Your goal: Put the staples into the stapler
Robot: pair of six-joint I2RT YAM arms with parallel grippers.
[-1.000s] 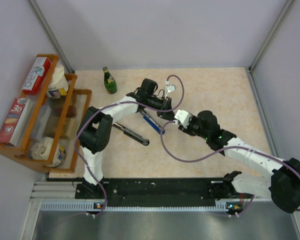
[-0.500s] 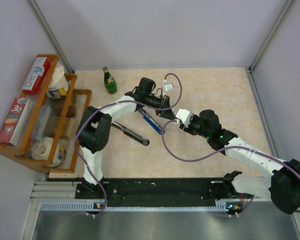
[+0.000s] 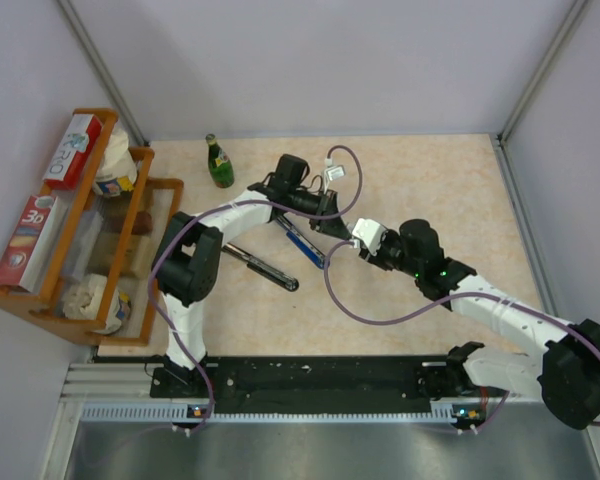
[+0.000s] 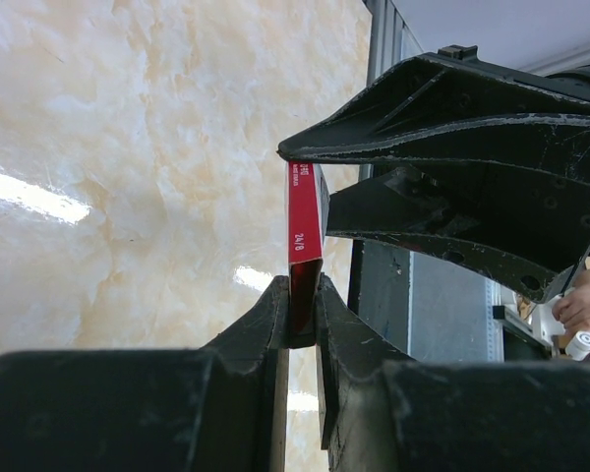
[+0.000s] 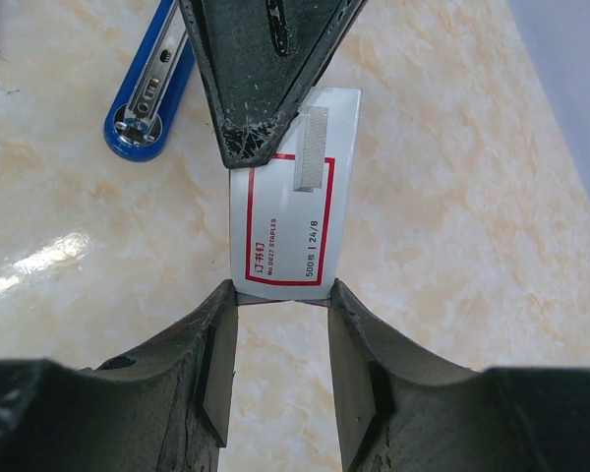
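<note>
staples box (image 5: 293, 211): centre of frame, spanned between both grippers | left gripper (image 4: 303, 295): clenched on its thin red edge | right gripper (image 5: 280, 295): grasping its white near end | blue stapler (image 5: 149, 93): upper left, apart from box

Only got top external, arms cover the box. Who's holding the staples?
Observer: Both. In the right wrist view, the right tool clamps the staples box by its near end.
Operator: Left?
Observer: The left tool is shut on the box's thin red edge at the opposite end.
Operator: Stapler?
Observer: The blue stapler lies apart from the box with its metal channel up. Neither tool is on it.
</note>
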